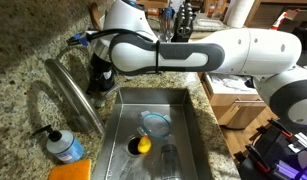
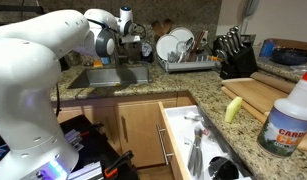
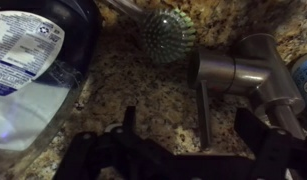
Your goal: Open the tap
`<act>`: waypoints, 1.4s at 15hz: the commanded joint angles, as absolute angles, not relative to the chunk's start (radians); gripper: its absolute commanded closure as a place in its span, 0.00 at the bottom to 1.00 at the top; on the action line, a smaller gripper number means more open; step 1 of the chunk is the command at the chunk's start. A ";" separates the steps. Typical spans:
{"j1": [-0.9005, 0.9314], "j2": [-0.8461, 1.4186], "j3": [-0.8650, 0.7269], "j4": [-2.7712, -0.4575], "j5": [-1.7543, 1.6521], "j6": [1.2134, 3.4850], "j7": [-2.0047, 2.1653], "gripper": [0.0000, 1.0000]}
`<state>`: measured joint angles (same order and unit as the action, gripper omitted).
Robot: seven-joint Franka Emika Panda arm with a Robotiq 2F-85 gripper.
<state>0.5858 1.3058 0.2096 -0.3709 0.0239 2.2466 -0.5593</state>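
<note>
My end effector [image 3: 185,118] hangs released over the granite surface [image 3: 133,85] beside the sink, its two dark fingers [image 3: 126,118] spread wide in the wrist view. Between them stands the tap [image 3: 233,70], showing its brushed-steel base and a thin lever that runs down toward me. Whether either finger touches the lever I cannot tell. A green scrub brush [image 3: 168,35] lies just beyond the tap's base, and a clear labelled bottle [image 3: 23,60] fills the left of that view. In an exterior view the tap [image 1: 75,95] slants its long grey spout across the granite toward the steel sink [image 1: 183,105], where a glass bowl [image 1: 155,123], a yellow item [image 1: 143,145] and a tumbler [image 1: 170,155] sit. A pump bottle [image 1: 61,145] of blue liquid stands near the spout, just beside an orange sponge [image 1: 73,170].
</note>
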 commanded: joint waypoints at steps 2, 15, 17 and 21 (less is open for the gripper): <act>0.581 1.329 0.226 -0.366 0.033 2.355 -0.596 0.00; 0.567 1.360 0.294 -0.376 0.089 2.382 -0.588 0.00; 0.578 1.360 0.274 -0.371 0.071 2.389 -0.572 0.00; 0.593 1.343 0.168 -0.389 -0.012 2.369 -0.455 0.00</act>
